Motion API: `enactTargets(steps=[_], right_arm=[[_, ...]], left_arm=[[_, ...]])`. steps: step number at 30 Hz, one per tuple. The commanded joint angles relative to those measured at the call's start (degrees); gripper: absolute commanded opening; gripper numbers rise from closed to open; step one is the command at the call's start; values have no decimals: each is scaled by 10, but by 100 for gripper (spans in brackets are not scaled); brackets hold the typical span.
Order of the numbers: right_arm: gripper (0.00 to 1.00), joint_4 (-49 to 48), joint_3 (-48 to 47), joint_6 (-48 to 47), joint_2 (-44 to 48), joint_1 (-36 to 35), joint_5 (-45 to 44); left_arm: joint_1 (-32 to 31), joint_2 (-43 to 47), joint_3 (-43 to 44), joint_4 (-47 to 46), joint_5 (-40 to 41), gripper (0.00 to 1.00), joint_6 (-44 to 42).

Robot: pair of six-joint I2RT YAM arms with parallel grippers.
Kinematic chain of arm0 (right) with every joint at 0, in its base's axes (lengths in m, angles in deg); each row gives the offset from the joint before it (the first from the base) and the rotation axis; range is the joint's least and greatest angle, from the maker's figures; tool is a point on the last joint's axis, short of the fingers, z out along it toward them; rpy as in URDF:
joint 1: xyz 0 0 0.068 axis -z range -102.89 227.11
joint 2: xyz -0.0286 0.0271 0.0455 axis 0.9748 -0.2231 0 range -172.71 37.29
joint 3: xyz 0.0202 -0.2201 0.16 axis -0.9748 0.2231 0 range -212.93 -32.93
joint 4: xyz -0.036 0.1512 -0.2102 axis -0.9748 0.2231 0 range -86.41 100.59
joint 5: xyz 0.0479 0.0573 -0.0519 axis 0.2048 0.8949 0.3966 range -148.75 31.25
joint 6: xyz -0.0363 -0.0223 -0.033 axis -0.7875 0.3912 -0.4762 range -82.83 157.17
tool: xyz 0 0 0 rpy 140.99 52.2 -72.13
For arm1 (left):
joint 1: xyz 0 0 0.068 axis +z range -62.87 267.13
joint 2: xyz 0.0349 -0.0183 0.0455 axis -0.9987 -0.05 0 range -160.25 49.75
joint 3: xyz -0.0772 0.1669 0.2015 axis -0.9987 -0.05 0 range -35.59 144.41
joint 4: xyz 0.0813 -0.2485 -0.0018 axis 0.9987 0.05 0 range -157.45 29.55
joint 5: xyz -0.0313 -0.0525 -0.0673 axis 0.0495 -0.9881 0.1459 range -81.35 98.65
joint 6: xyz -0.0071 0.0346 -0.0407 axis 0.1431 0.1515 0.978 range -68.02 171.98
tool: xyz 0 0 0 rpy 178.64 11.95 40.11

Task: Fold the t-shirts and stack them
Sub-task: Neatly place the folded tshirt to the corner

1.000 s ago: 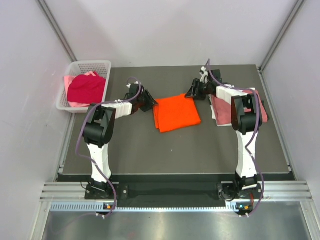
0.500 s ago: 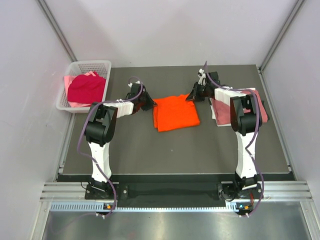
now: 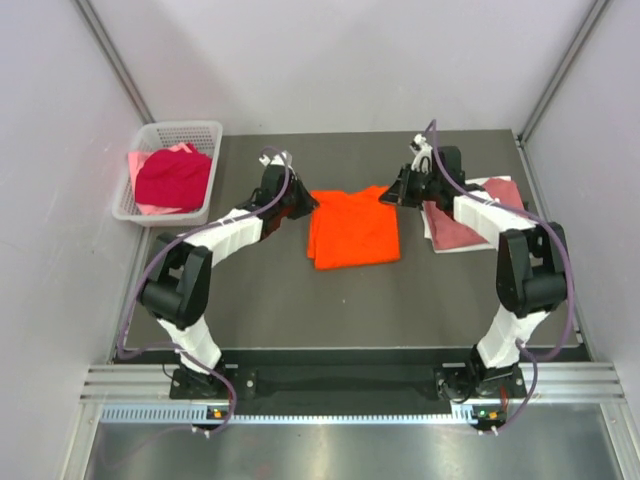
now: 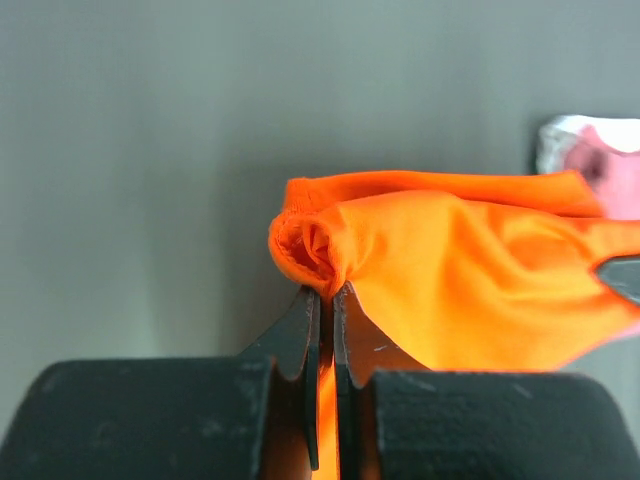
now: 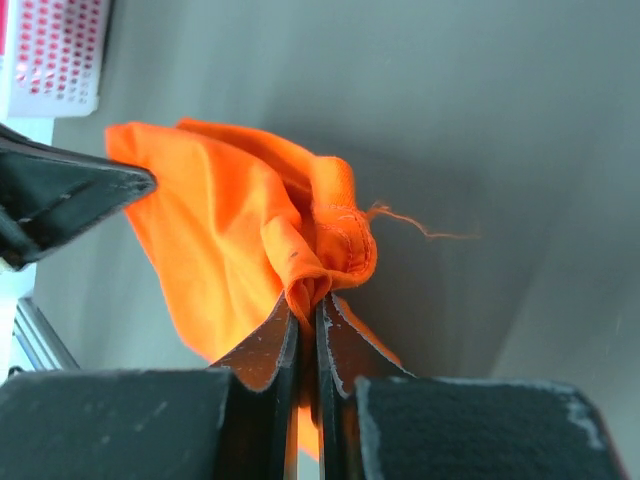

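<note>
Desk (image 3: pixel 300 300): orange t-shirt (image 3: pixel 352 230), far corners clamped in left pincer (image 3: pixel 304 205) and right pincer (image 3: pixel 389 197); basket (image 3: pixel 185 126) holds crimson t-shirt (image 3: pixel 172 177) over pink t-shirt (image 3: pixel 150 209).

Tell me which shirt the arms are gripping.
The orange shirt mid-table: left fingers and right fingers pinch its far corners. The crimson one lies in the basket, the rose one at right.

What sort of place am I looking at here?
Probably a robot lab's test booth: plain walls close in a dark table, two arms bolted to a metal rail hold an orange shirt, and a basket holds more.
</note>
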Motion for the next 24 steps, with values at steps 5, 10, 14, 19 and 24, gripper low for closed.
enactTargets(steps=[5, 10, 14, 19, 24], right_arm=[[0, -34, 88, -9, 156, -3, -9], [0, 0, 115, -18, 252, 1, -44], [0, 52, 116, -11, 322, 27, -84], [0, 143, 89, -19, 428, 61, -178], [0, 227, 52, -35, 454, 119, -253]], left_arm=[[-55, 131, -32, 26, 68, 0, -20], [-101, 181, -27, 35, 83, 0, -10], [-137, 198, -1, 56, 90, 0, -1], [-204, 216, 25, 55, 117, 0, 12], [-255, 178, 62, 16, 118, 0, 32]])
